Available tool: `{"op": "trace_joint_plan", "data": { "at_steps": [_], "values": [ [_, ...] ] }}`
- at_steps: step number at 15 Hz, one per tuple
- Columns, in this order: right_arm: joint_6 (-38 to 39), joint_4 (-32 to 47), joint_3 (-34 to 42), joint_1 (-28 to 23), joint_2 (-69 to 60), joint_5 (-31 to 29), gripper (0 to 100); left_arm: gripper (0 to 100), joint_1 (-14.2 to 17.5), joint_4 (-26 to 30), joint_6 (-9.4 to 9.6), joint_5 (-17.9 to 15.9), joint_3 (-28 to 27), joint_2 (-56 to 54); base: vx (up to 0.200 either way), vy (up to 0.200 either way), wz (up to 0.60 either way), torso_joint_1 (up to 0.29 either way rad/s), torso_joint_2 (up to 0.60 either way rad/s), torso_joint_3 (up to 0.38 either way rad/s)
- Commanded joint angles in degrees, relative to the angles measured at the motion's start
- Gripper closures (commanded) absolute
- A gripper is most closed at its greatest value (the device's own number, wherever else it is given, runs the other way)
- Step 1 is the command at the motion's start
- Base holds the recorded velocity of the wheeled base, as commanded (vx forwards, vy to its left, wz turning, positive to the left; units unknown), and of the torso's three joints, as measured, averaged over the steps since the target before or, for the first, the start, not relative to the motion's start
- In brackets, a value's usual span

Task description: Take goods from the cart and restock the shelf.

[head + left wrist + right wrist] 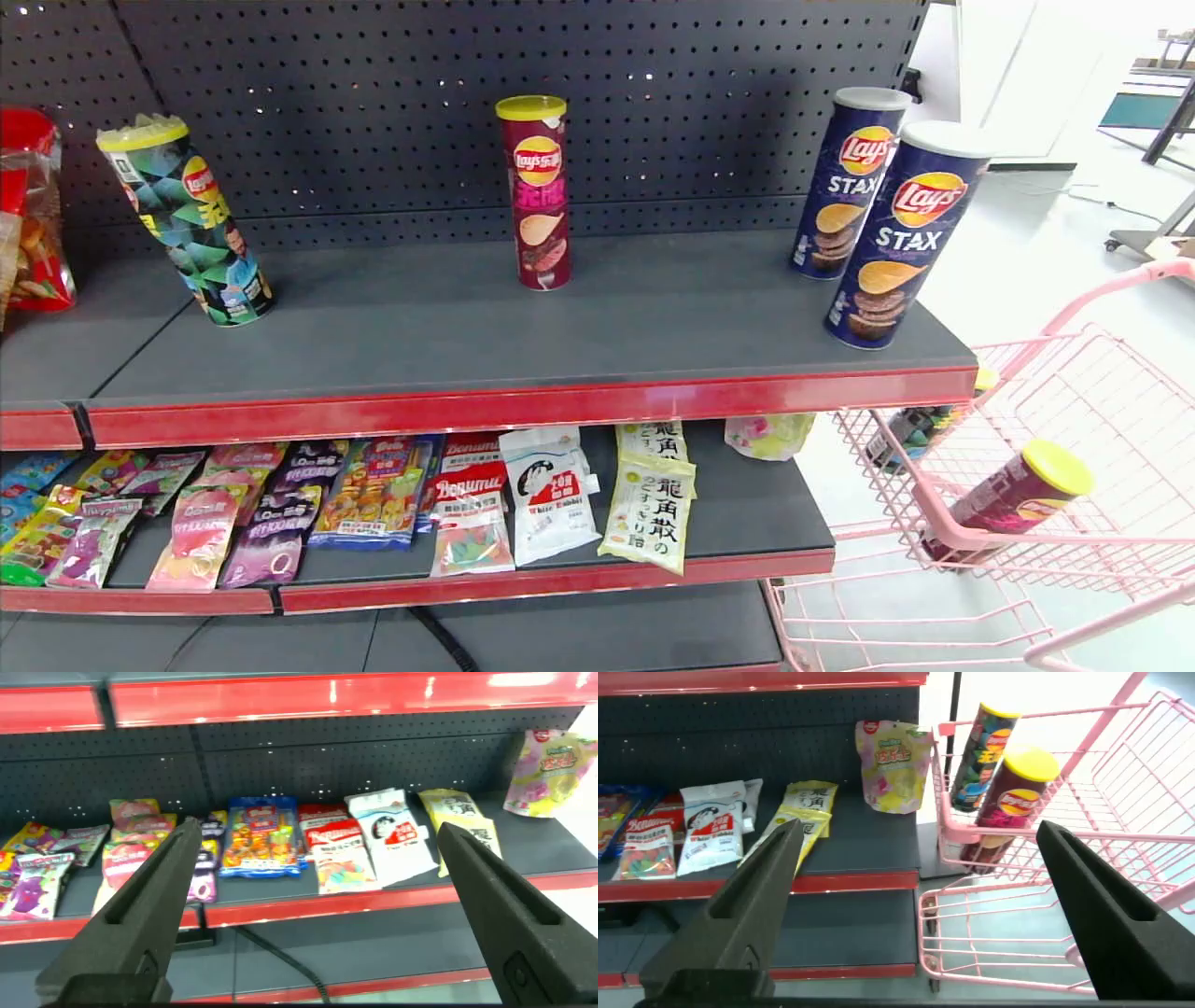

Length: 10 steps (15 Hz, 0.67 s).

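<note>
Your shelf (420, 317) has four chip cans standing on its top board: a patterned can (187, 219) on the left, a maroon can (540, 191) in the middle, and a rear blue can (845, 182) and front blue can (901, 238) at the right end. The pink cart (1111, 373) sits just beside that end, with a yellow-lidded can (1013, 495) and a dark can (910, 429) leaning inside. Your left gripper (320, 831) is spread wide and empty, facing the snack bags (262, 835). The right gripper (917, 829) is the same, near the cart.

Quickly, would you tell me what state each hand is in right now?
Left hand: open, holding nothing.
Right hand: open, holding nothing.
</note>
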Motion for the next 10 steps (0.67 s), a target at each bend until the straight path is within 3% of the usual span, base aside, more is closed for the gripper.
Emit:
{"op": "trace_joint_plan", "data": {
  "at_steps": [1,5,7,10],
  "values": [
    [0.0,0.0,0.0,0.0,0.0,0.0,0,0,-0.1,0.0,-0.01,0.0,0.0,0.0,0.000,-0.200,0.00,0.002,0.00,0.002],
    [0.1,0.0,0.0,0.0,0.0,0.0,0,0,0.0,0.0,-0.01,0.0,0.0,0.0,0.000,-0.200,0.00,0.007,0.00,0.005],
    [0.1,0.0,0.0,0.0,0.0,-0.3,0,0,0.0,0.0,-0.01,0.0,0.0,0.0,0.000,0.000,0.00,0.000,0.00,0.000],
    [0.1,0.1,0.0,0.0,0.0,-0.4,0,0,0.0,0.0,-0.09,0.0,0.0,0.0,0.000,0.000,-0.60,0.004,0.00,0.002]
  ]
}}
